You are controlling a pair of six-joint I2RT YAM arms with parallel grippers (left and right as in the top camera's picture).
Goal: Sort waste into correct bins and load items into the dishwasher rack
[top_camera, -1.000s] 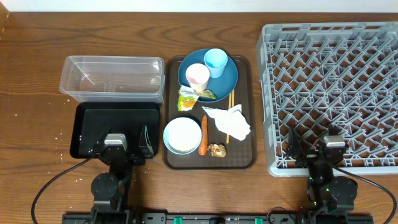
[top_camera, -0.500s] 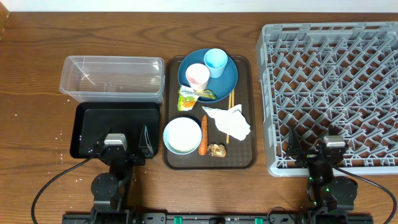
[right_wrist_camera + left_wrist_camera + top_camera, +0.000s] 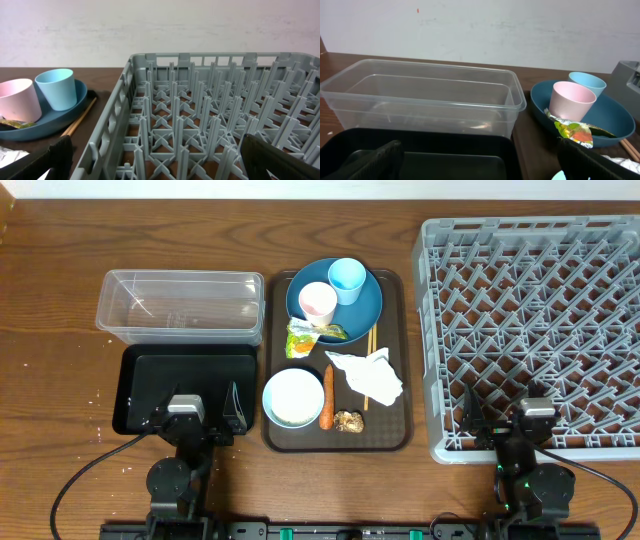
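- left gripper (image 3: 192,412) sits at the lower left of the overhead view, jaws spread wide and holding nothing; its fingers (image 3: 375,159) frame the bottom corners of the left wrist view.
- right gripper (image 3: 516,418) sits at the lower right, jaws likewise wide apart and empty, over the near edge of the dishwasher rack (image 3: 530,300).
- just under the left gripper lies the black tray (image 3: 140,370), and above it in the frame, touching or nearly so, is the clear tub (image 3: 110,300); both look bare.
- between the bins and the rack, centre frame, is the brown serving tray (image 3: 402,380), which carries everything to be sorted.
- nearest the grippers, at its lower end, are the white bowl (image 3: 293,397), the carrot stick (image 3: 327,395) just beside its right rim, and the brown food lump (image 3: 348,421). whether rice is in the bowl i cannot tell.
- the bowl is probably rigid and smooth; take it by the rim.
- the carrot is likely firm but thin and lying flat, so pinch across its middle. the lump may crumble.
- mid-tray is the crumpled napkin (image 3: 368,374): soft and light, any raised fold should do.
- the chopsticks (image 3: 369,340) run up from under it; thin and low, probably the hardest pick.
- the yellow-green wrapper (image 3: 303,337) lies against the lower edge of the blue plate (image 3: 365,308). it looks light and crinkly, and may slip.
- on the plate, upper centre, stand the pink cup (image 3: 318,302) and the light blue cup (image 3: 347,280), upright and close together. both look light and rigid; grip one wall at the rim.
- the plate looks the heaviest; clear it first, then take its edge.
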